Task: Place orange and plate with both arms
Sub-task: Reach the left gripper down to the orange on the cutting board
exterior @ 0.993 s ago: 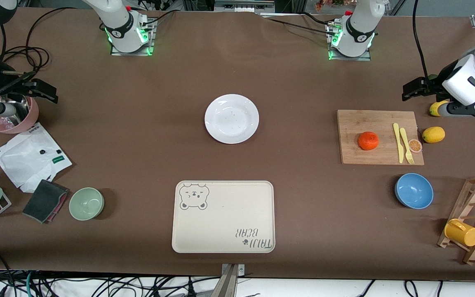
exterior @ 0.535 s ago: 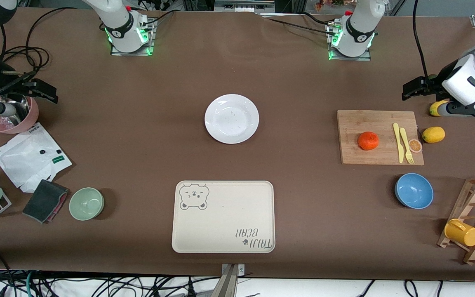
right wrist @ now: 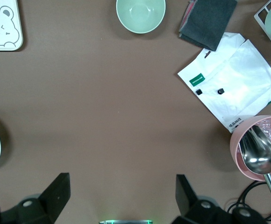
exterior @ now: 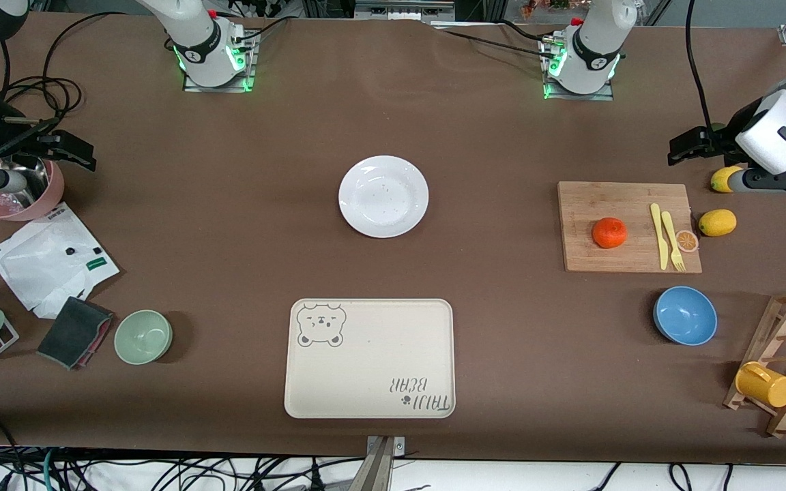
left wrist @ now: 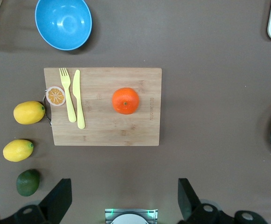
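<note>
A: Brown table (exterior: pixel 243 225), cluttered at both ends. Plate?
B: White plate (exterior: pixel 383 196) flat mid-table, bare, well apart from everything. Farther from front camera than beige bear-print tray (exterior: pixel 370 358).
A: Orange?
B: Orange (exterior: pixel 609 232) sat on wooden cutting board (exterior: pixel 628 204) toward left arm's end, untouched. Same board carried yellow fork (exterior: pixel 672 240) and knife (exterior: pixel 657 235) side by side, tiny orange slice (exterior: pixel 687 241) at board's edge. Seen clearly from left wrist too: orange (left wrist: pixel 125 101) near board's middle.
A: Grippers?
B: Left gripper (left wrist: pixel 125 200) up in air past board's edge on the base side, fingers (left wrist: pixel 58 200) spread wide, holding nothing. Right gripper (right wrist: pixel 122 198) up over bare table near pink bowl (right wrist: pixel 259 154) with metal scoop, fingers (right wrist: pixel 56 193) also wide apart, empty.
A: Rest?
B: Two lemons (left wrist: pixel 29 112) and a lime (left wrist: pixel 28 182) beside board. Blue bowl (exterior: pixel 685 316) nearer camera than board. Green bowl (exterior: pixel 143 336), grey cloth (exterior: pixel 75 331), white packet (exterior: pixel 52 259) toward right arm's end.
</note>
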Tool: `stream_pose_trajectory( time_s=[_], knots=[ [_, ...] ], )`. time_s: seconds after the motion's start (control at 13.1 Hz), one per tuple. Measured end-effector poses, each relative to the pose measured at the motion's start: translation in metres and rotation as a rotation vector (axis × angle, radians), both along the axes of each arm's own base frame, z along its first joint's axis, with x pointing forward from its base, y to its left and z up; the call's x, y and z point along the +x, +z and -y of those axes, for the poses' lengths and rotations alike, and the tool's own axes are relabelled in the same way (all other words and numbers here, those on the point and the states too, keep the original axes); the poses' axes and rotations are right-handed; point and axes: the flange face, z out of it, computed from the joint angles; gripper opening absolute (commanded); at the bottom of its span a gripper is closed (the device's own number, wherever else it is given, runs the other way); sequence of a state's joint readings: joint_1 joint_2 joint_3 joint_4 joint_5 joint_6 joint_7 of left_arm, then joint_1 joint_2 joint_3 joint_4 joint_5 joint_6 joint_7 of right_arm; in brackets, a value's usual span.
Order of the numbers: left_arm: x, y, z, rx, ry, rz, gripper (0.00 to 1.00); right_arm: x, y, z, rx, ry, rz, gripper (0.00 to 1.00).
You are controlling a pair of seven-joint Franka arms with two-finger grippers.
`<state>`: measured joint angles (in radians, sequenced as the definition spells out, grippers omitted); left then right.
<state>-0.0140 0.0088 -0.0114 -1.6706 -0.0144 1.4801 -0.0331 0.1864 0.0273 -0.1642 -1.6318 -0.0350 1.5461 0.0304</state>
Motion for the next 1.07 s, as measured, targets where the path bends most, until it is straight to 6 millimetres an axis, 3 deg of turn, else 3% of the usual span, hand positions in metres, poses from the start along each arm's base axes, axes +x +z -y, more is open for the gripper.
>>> stream_pose_trajectory(
  time_s=[0.15,0.53,0.76,1.07],
  knots=[
    [0.01,-0.025,-0.003,0.001,0.006,-0.042,1.0,0.0,0.0,0.0,0.0,0.0,0.0,1.0],
    [0.055,-0.142,-0.019,0.008,0.03,-0.123,1.0,0.0,0.0,0.0,0.0,0.0,-0.001,1.0],
    [0.056,-0.2,-0.026,0.007,0.041,-0.128,1.0,0.0,-0.001,0.0,0.0,0.0,-0.001,1.0],
    [0.04,-0.274,-0.025,0.007,0.041,-0.108,1.0,0.0,-0.001,0.0,0.0,0.0,-0.001,1.0]
  ],
)
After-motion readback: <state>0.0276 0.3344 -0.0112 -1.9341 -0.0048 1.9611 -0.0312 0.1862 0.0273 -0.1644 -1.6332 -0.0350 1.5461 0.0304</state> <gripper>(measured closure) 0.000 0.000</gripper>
